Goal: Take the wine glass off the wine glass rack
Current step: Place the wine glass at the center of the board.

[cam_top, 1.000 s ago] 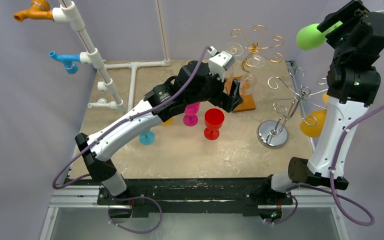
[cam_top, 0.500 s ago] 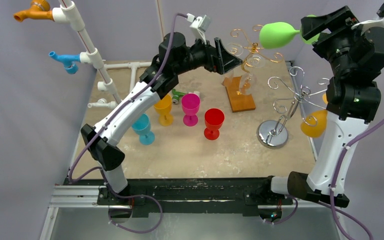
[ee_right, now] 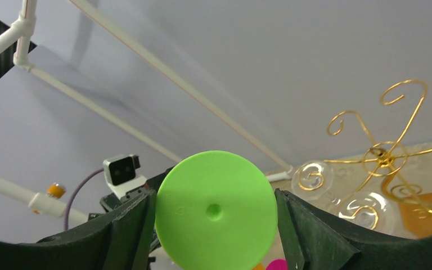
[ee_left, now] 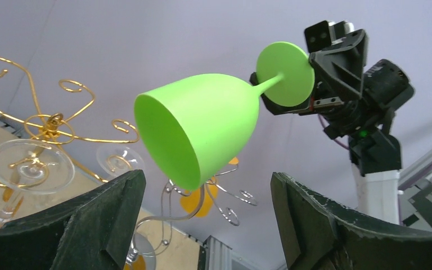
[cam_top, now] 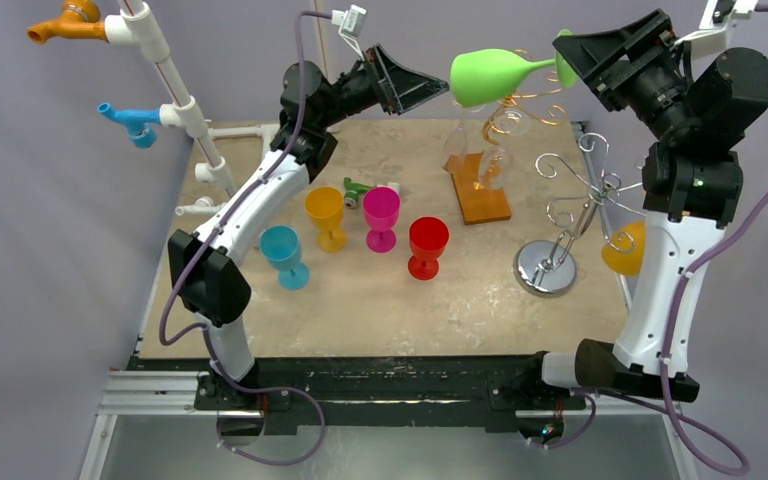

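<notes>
A green wine glass (cam_top: 490, 75) is held high in the air, lying on its side with its bowl pointing left. My right gripper (cam_top: 572, 55) is shut on its round base (ee_right: 215, 211), one finger on each side of the disc. My left gripper (cam_top: 415, 85) is open and raised just left of the bowl. In the left wrist view the bowl (ee_left: 202, 129) hangs just beyond the spread fingers (ee_left: 107, 219), apart from them. A silver wire rack (cam_top: 570, 215) carries an orange glass (cam_top: 622, 250). A gold wire rack (cam_top: 508, 95) carries clear glasses (cam_top: 508, 122).
Blue (cam_top: 285, 250), yellow (cam_top: 325, 212), magenta (cam_top: 381, 212) and red (cam_top: 427, 240) glasses stand upright mid-table. The gold rack stands on a wooden base (cam_top: 480, 195). A white PVC pipe frame (cam_top: 175, 90) rises at the back left.
My left arm lifted from above the table up and back, its open gripper now beside the green bowl. My right gripper swung the green glass leftward towards it.
</notes>
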